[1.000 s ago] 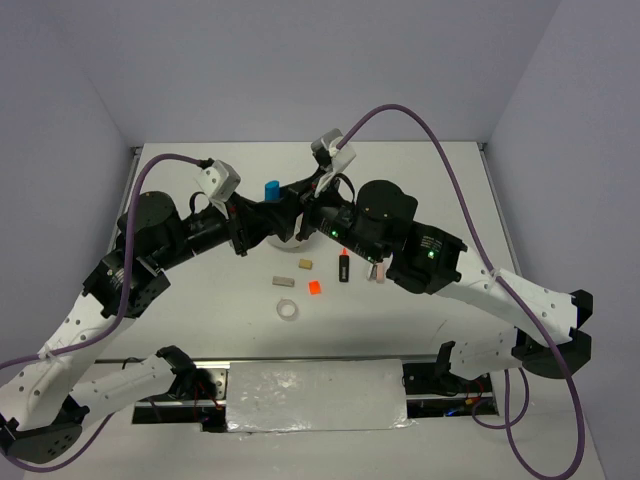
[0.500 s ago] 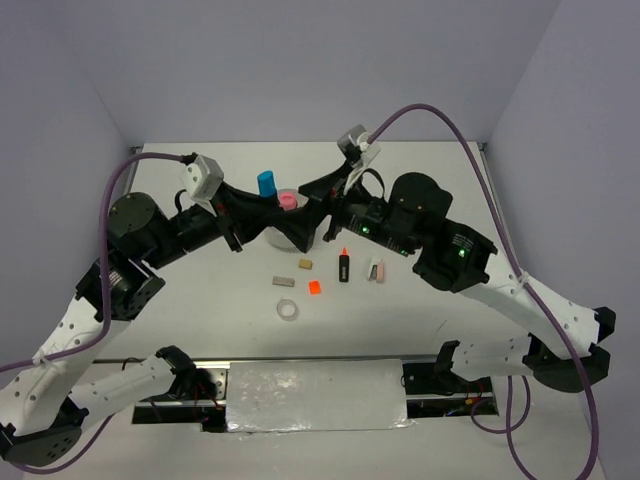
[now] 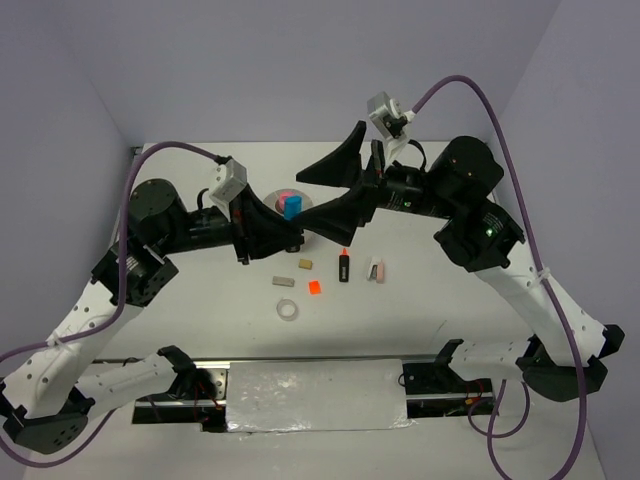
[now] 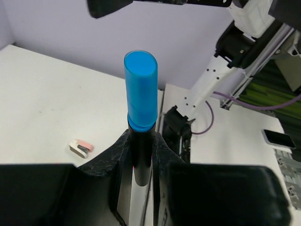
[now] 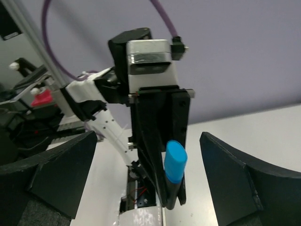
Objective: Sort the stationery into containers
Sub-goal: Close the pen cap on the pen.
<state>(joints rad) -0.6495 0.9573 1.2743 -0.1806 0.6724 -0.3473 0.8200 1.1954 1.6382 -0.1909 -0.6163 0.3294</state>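
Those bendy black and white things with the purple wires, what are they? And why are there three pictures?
They are two robot arms, each ending in a gripper with two fingers. The big picture looks down from above the table. The other two come from small cameras on the wrists, so each sees its own fingers. The left gripper pinches a black marker with a blue cap. The right gripper is wide open, holding nothing, and faces it. On the white table lie a marker with an orange cap, an orange square, a clear tape ring, a tan eraser, a greyish block and a pinkish piece. A round white tub sits mostly hidden behind the grippers.
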